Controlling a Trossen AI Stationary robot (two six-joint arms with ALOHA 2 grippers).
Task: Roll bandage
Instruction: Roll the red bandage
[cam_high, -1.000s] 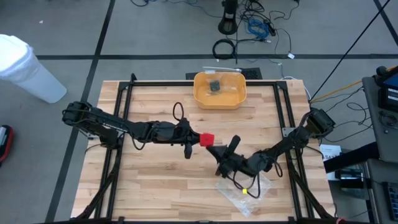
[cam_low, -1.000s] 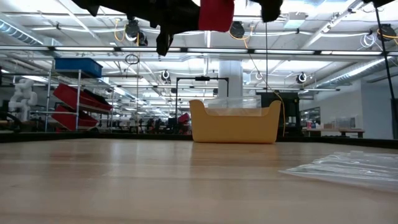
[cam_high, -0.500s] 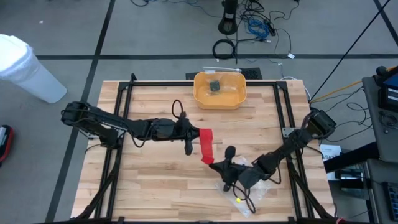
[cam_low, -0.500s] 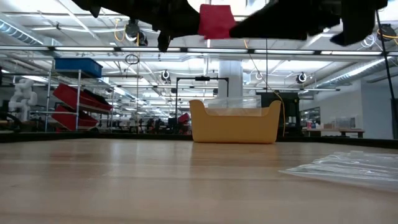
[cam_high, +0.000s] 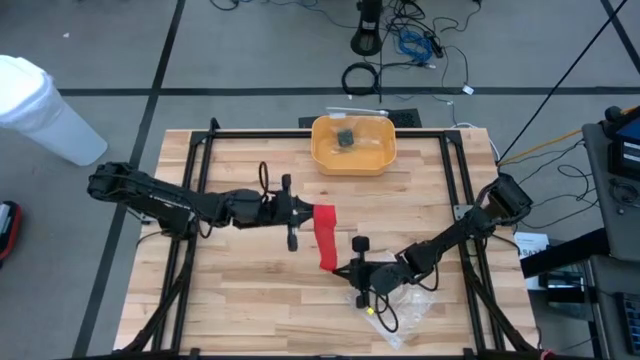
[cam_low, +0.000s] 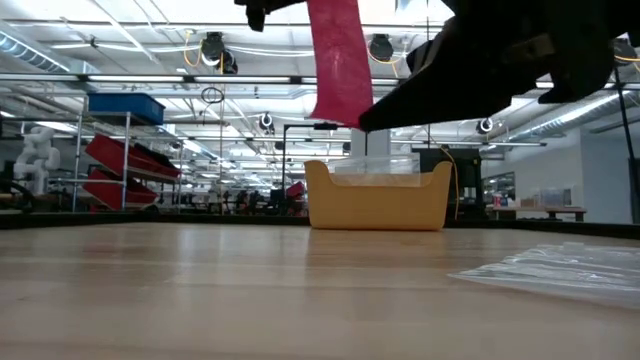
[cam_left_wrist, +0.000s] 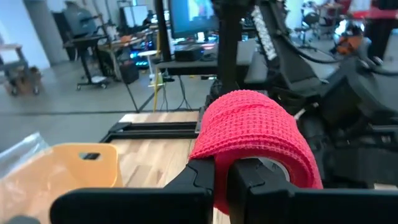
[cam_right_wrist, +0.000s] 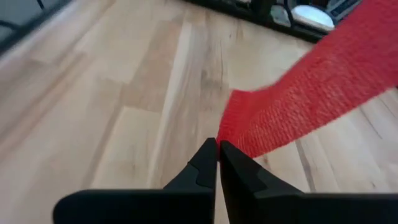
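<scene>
The bandage (cam_high: 326, 238) is held stretched between the closed left gripper (cam_high: 300, 212) and closed right gripper (cam_high: 340, 268); more pulling could slip one end free.

The left gripper (cam_high: 305, 212) and right gripper (cam_high: 338, 268), both clamped on the bandage (cam_high: 325, 238), hold it as a taut red span in the air between them, so no straight path runs through that gap (the band itself is the barrier). Under the span the wooden table (cam_high: 250, 290) lies bare, with open room toward the left arm's side and the near edge. Just beside the right gripper, on the side away from the left arm, a clear plastic bag (cam_high: 405, 305) lies flat on the boards. Beyond the left gripper, toward the far edge, stands the yellow bin (cam_high: 353, 143), well apart. Black frame rails (cam_high: 330, 133) border the table.
</scene>
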